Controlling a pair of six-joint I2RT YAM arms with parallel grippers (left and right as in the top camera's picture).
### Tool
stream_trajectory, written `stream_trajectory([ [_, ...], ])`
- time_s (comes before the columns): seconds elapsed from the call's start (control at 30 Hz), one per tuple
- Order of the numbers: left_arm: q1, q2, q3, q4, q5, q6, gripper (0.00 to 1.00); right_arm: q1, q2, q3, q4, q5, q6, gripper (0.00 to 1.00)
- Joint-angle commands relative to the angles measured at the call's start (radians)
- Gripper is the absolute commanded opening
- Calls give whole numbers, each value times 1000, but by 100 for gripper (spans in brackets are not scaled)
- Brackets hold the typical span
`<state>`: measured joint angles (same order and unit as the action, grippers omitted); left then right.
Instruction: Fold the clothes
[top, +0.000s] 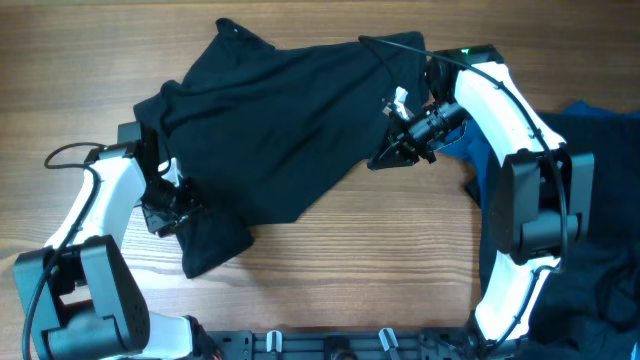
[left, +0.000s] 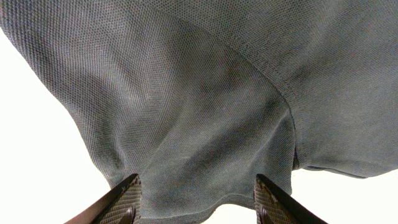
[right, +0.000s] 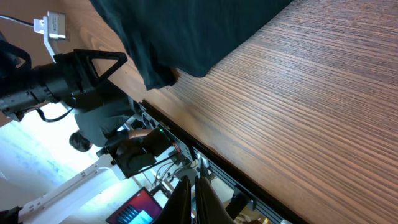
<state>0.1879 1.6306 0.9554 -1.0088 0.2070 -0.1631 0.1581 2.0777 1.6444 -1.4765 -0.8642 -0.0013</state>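
The black shirt (top: 290, 120) lies crumpled and spread across the left and middle of the wooden table. One corner is bunched near the front left. My left gripper (top: 170, 210) is at that lower left part of the shirt. In the left wrist view its fingers (left: 199, 202) are partly open, and the shirt's hemmed edge (left: 205, 93) lies between and above them. My right gripper (top: 385, 152) is by the shirt's right edge. In the right wrist view its fingers (right: 194, 199) are pressed together with nothing between them, and the shirt (right: 186, 31) is well apart from them.
A pile of dark blue clothes (top: 600, 180) lies at the right edge of the table, behind the right arm. Bare wood (top: 380, 260) shows in front of the shirt. A metal rail (top: 330, 340) runs along the front edge.
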Motion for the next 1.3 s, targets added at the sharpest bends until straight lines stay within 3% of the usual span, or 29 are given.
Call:
stream_trajectory([
  [0.0, -5, 2, -3, -2, 2, -2, 58, 1, -2, 0, 6, -24, 5, 4],
  [0.3, -5, 2, -3, -2, 2, -2, 61, 1, -2, 0, 48, 16, 42, 4],
  [0.57, -5, 0, 14, -13, 6, -2, 63, 2, -2, -1, 336, 514, 344, 6],
  [0.67, -5, 0, 49, -48, 13, -2, 63, 2, -2, -2, 372, 557, 344, 46],
  [0.73, -5, 0, 81, -72, 13, -2, 63, 2, -2, -12, 385, 557, 342, 52],
  [0.93, -5, 0, 154, -79, 13, -2, 68, 40, -2, -143, 499, 562, 314, 47],
  [1.0, -5, 0, 159, -79, 13, -2, 70, 55, -2, -206, 574, 569, 315, 37],
  [1.03, -5, 0, 159, -80, 13, -2, 70, 59, -2, -234, 609, 578, 317, 26],
  [1.1, -5, 0, 159, -82, 13, -2, 70, 62, -2, -276, 664, 579, 320, 19],
  [1.13, -5, 0, 159, -84, 13, -2, 70, 62, -2, -290, 686, 579, 320, 20],
  [1.2, -5, 0, 159, -84, 13, -2, 70, 61, -2, -311, 727, 579, 316, 35],
  [1.27, -5, 0, 159, -83, 13, -2, 70, 62, -2, -312, 733, 580, 315, 41],
])
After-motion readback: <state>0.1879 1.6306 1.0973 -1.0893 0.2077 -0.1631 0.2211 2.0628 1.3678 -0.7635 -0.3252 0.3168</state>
